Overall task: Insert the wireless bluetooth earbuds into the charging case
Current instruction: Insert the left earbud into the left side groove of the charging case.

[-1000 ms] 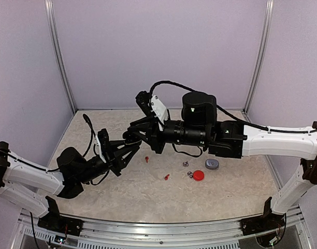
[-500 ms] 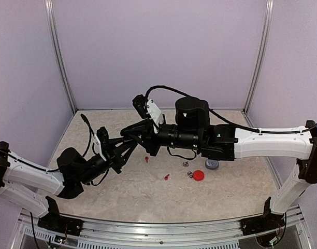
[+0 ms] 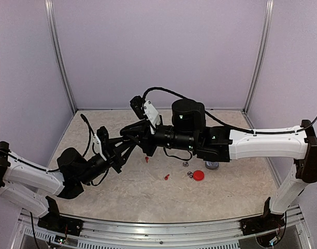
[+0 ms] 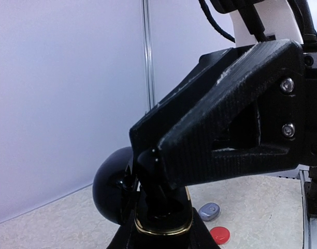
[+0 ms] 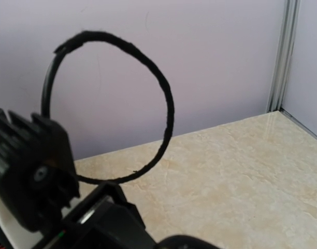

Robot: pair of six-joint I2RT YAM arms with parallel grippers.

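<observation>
Marbled beige tabletop — lilac walls (red earbud, apparently).

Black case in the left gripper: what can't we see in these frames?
- Inside of the black case: left wrist view, the right gripper covers the opening; bud inside or not, cannot tell.
- Right gripper's fingertips: out of frame in the right wrist view; a cable, wall, tabletop and black gripper parts show.
- Grey case: top view, partly under the right arm.
- Black buds: seen in no view.

site: robot lab cell | cues: lilac panel walls, aluminium posts, marble-look tabletop
</observation>
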